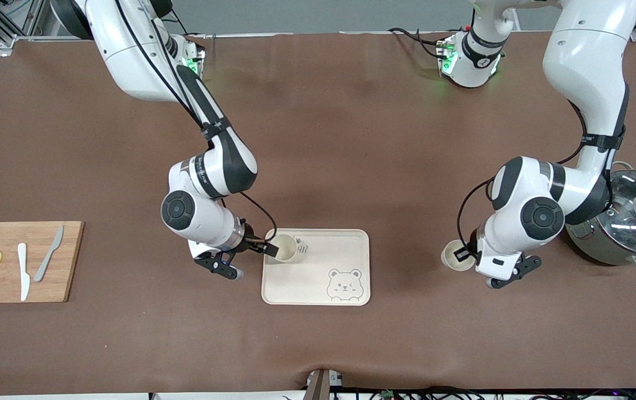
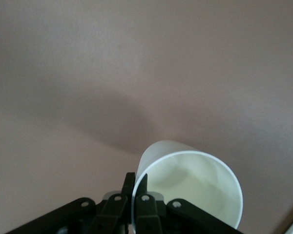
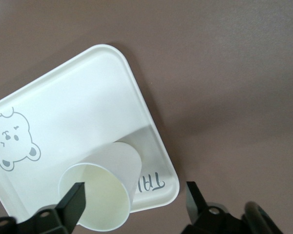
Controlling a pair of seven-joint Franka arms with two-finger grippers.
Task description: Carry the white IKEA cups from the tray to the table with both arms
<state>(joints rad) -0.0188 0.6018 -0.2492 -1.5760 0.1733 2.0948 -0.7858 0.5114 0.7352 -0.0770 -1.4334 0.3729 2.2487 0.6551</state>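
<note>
Your right gripper [image 1: 273,251] is spread wide across one side of the rim of one white cup [image 1: 286,248], which sits on the bear tray [image 1: 345,250] in the corner toward the right arm's end, close to the rim. Your left gripper [image 1: 464,255] pinches the rim of the other cup [image 1: 455,256], with bare table between it and the tray; the pot [image 1: 626,222] sits close by the left arm's elbow.

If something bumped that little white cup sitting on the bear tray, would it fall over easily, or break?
The white cup on the tray is small and thin-walled, so it is probably light and would slide or tip at a modest nudge. It tapers toward its base, which may make it less steady. Its wall looks like smooth plastic, so breaking seems unlikely. The right gripper stands open across one side of its rim.
</note>
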